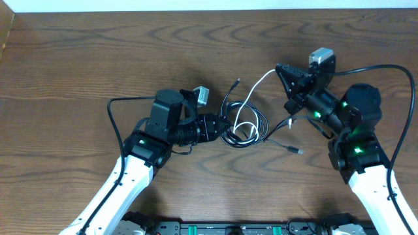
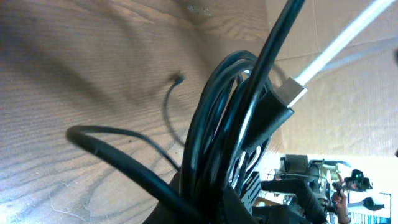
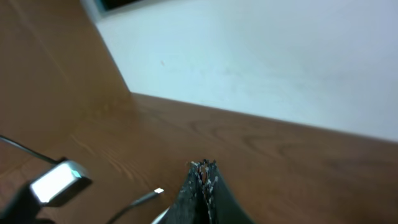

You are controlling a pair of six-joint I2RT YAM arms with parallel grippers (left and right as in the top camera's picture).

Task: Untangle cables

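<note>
Left gripper [image 1: 224,128]: jaws clamped on the coil of black cables [image 1: 264,123], mid-desk [image 1: 98,59]. In the left wrist view the black loops [image 2: 214,124] stand bunched between the jaws.

Right gripper [image 1: 279,69]: jaws pressed together, up and right of the coil. The white cable [image 1: 256,86] runs from the coil to their tip; cannot tell if it is pinched.

1 loose black cable end [image 1: 295,150] lies on the desk, near the right arm.

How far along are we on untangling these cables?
Nothing is separated yet: the white cable loops through the black coil. In hand: left gripper shut on the coil, right gripper shut on the white cable's end. Left: pulling them apart.
</note>
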